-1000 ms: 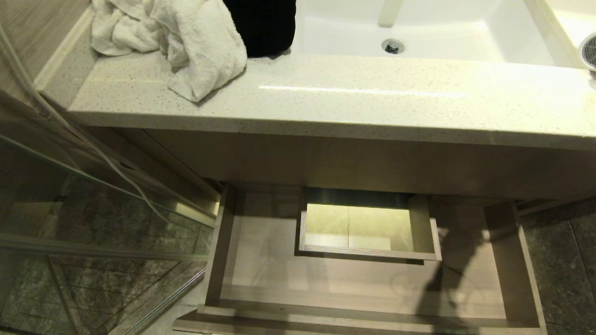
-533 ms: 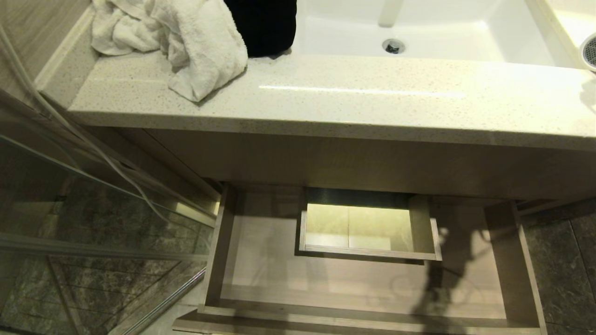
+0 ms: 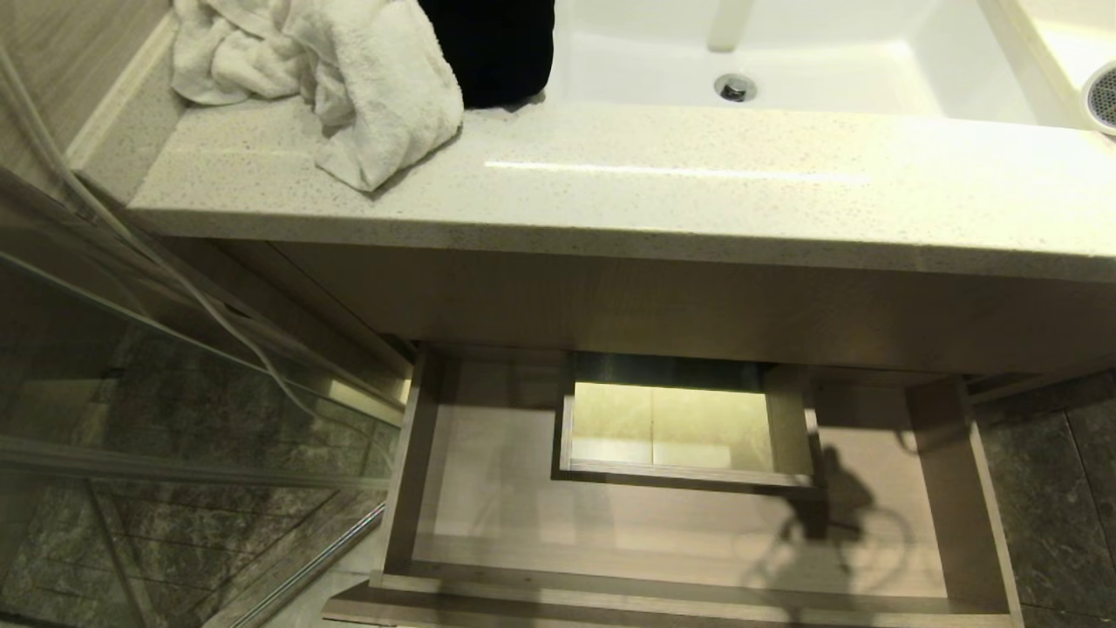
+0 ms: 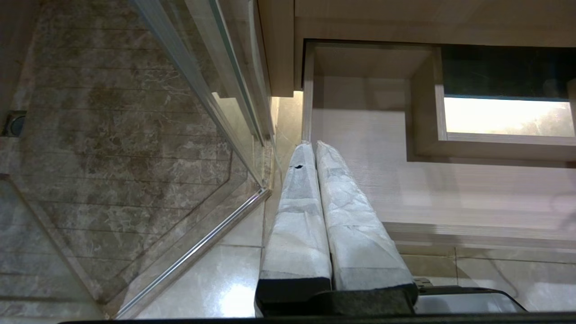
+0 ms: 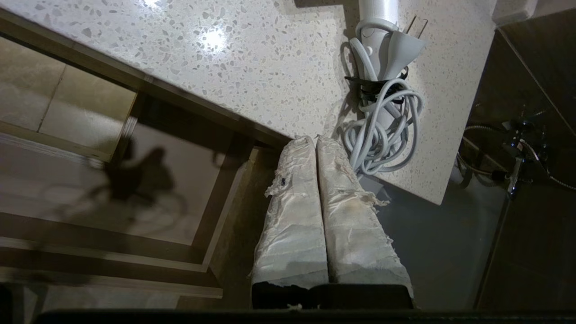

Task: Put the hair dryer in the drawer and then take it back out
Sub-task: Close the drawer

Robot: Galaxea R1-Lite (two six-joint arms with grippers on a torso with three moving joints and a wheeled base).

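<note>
The white hair dryer (image 5: pixel 377 45) lies on the speckled counter (image 5: pixel 252 63) near its corner, with its coiled cord (image 5: pixel 382 130) and plug beside the handle. Its round grille end (image 3: pixel 1104 94) shows at the head view's right edge. My right gripper (image 5: pixel 315 139) is shut and empty, its tips at the counter's front edge just beside the cord. The drawer (image 3: pixel 488 488) stands pulled out below the counter with nothing in it (image 5: pixel 180 216). My left gripper (image 4: pixel 310 144) is shut and empty, parked by the drawer's left side (image 4: pixel 360 180).
A white towel (image 3: pixel 349 78) and a black object (image 3: pixel 497 44) lie on the counter left of the sink (image 3: pixel 872 61). A boxed cut-out (image 3: pixel 789 419) sits mid-drawer. A glass shower partition (image 3: pixel 174 419) and a thin white cable (image 3: pixel 187 292) stand left. A shower tap and hose are on the wall beyond the counter's right end.
The dark shadow on the right of the drawer floor has shrunk and changed shape. The drawer, towel and hair dryer grille have not moved.
</note>
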